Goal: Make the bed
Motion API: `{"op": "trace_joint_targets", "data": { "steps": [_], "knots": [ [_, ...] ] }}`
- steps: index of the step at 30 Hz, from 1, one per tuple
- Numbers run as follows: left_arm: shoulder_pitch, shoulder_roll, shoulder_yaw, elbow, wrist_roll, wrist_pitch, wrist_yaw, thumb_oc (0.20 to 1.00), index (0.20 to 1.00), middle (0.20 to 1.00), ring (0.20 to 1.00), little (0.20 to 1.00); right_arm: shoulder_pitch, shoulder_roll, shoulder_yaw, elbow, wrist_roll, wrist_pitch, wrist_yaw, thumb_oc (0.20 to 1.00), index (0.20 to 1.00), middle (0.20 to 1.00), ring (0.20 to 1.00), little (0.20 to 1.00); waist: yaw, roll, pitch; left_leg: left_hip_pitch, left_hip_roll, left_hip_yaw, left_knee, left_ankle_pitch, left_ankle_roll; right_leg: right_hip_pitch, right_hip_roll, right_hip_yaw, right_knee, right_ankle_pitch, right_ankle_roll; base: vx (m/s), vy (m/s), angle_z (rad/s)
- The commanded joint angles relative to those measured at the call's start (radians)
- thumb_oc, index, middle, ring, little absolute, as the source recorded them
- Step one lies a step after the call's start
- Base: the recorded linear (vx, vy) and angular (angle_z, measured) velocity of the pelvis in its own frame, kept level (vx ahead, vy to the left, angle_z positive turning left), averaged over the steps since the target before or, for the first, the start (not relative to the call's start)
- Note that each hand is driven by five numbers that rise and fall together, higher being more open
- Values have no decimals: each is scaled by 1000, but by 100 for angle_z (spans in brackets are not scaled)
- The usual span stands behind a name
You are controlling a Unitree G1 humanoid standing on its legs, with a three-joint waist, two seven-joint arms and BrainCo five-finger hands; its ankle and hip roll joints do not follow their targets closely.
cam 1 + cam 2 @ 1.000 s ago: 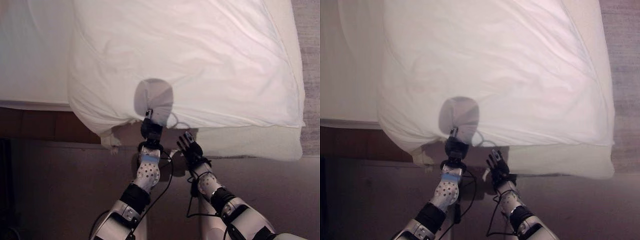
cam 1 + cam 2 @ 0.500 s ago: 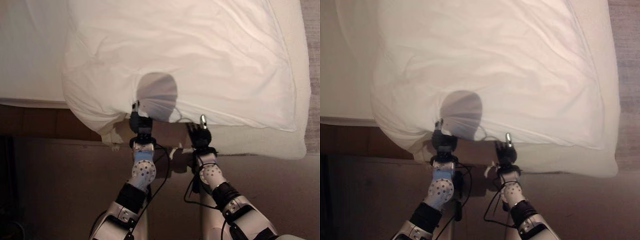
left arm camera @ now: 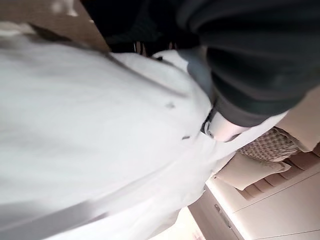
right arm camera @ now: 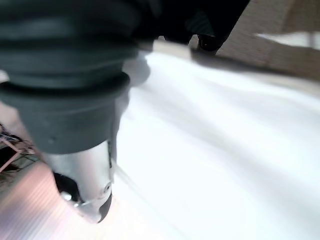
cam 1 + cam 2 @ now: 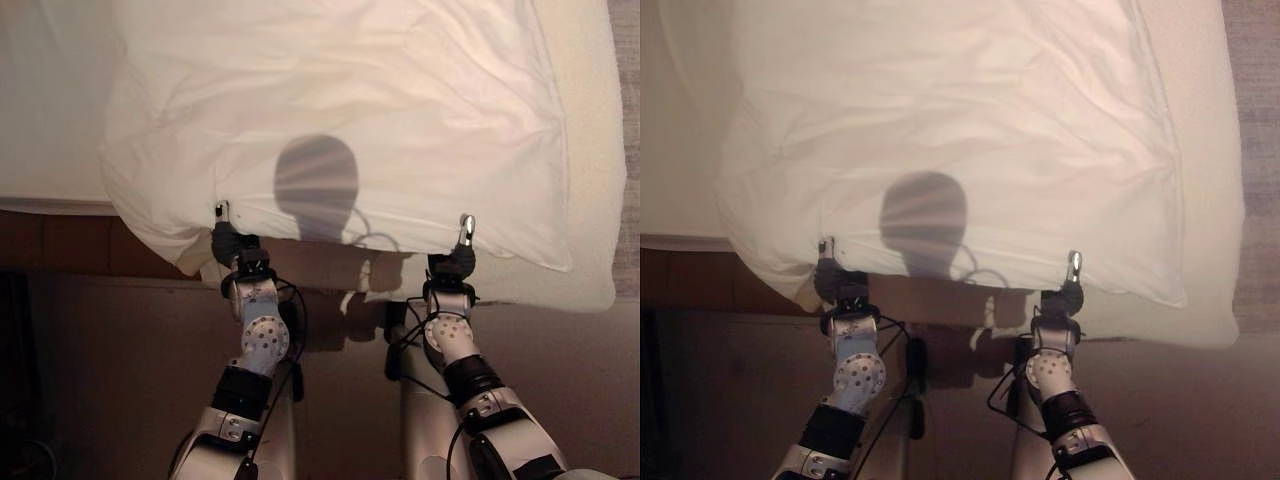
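Warm, dim indoor light from above and behind the camera; the white duvet point(image 5: 340, 120) is the brightest area, nearly washed out at its top. A round, soft-edged shadow sits on its near edge, and the floor point(image 5: 110, 380) below is dark. Both wrist views are mildly soft, cloth folds still readable.

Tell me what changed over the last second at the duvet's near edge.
Both hands moved apart along the white duvet's near edge: the left hand slid toward the robot's left, the right hand toward its right and up to the edge. The edge between them now lies wider. The mattress stayed put.
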Motion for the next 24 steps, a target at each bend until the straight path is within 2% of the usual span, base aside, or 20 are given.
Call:
{"op": "trace_joint_targets", "data": {
  "steps": [1, 9, 10, 11, 12, 21, 24],
  "knots": [
    [-2, 110, 179, -149, 100, -127, 35, 200, 200, 200, 200, 200, 19, -63, -128, -72, -41, -91, -31, 1000, 1000, 1000, 1000, 1000, 15, -12, -49, -56, -64, 42, 55, -25, 52, 56, 37, -3, -67, 50, 18, 0, 0, 0],
    [-14, 126, 206, -143, 140, -128, 66, 200, 200, 200, 200, 200, -9, -101, -166, -35, -76, -89, -75, 1000, 1000, 1000, 1000, 1000, 14, -7, -59, -65, -64, 46, 62, -28, 54, 44, 37, 3, -58, 47, 20, 0, 0, 0],
    [-15, 126, 207, -142, 141, -128, 70, 200, 200, 200, 200, 200, -12, -104, -169, -39, -80, -89, -76, 689, 689, 689, 689, 689, 14, -7, -61, -68, -63, 46, 64, -28, 54, 41, 36, 2, -56, 47, 20, 0, 0, 0],
    [-16, 126, 207, -142, 142, -128, 70, 200, 200, 200, 200, 200, -12, -104, -169, -39, -81, -89, -77, 533, 533, 533, 533, 533, 14, -7, -62, -69, -63, 46, 65, -28, 54, 40, 36, 2, -55, 46, 20, 0, 0, 0],
    [-17, 127, 203, -141, 139, -127, 67, 200, 200, 200, 200, 200, -14, -110, -169, -43, -90, -89, -79, 200, 200, 200, 200, 200, 13, -5, -64, -70, -62, 46, 64, -28, 55, 34, 38, 4, -51, 46, 20, 0, 0, 0],
    [-10, 126, 200, -138, 132, -121, 53, 200, 200, 200, 200, 200, -4, -105, -156, -93, -110, -92, -69, 200, 200, 200, 200, 200, 12, -6, -74, -74, -61, 47, 64, -29, 56, 25, 40, 6, -44, 43, 20, 0, 0, 0],
    [16, 109, 184, -128, 93, -108, 25, 200, 200, 200, 200, 200, 24, -68, -108, -241, -120, -109, -33, 200, 200, 200, 200, 200, 9, -7, -72, -77, -59, 49, 63, -24, 54, 19, 41, 9, -42, 45, 19, 0, 0, 0]
  ]
}}
